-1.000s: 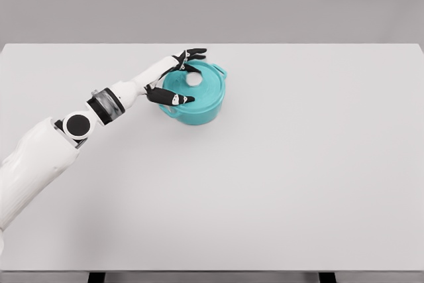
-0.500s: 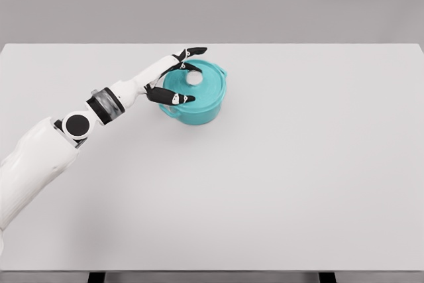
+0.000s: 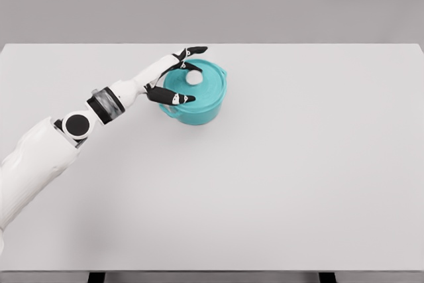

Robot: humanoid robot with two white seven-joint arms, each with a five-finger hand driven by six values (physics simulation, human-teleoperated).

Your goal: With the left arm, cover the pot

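A teal pot (image 3: 199, 107) stands on the white table (image 3: 278, 177), left of the middle and toward the back. Its teal lid (image 3: 207, 87) lies on top of it, with a white knob (image 3: 193, 78) at the centre. My left hand (image 3: 180, 74) hovers over the lid's left side, its black-tipped fingers (image 3: 192, 51) spread apart around the knob without touching it. The thumb (image 3: 173, 98) reaches over the lid's near left rim. The hand holds nothing. The left arm comes in from the lower left.
The pot has small handles at its left front (image 3: 167, 111) and right back (image 3: 223, 71). Table legs show at the bottom edge.
The fingers have drawn slightly back from the knob and spread a little wider. The pot and lid have not moved.
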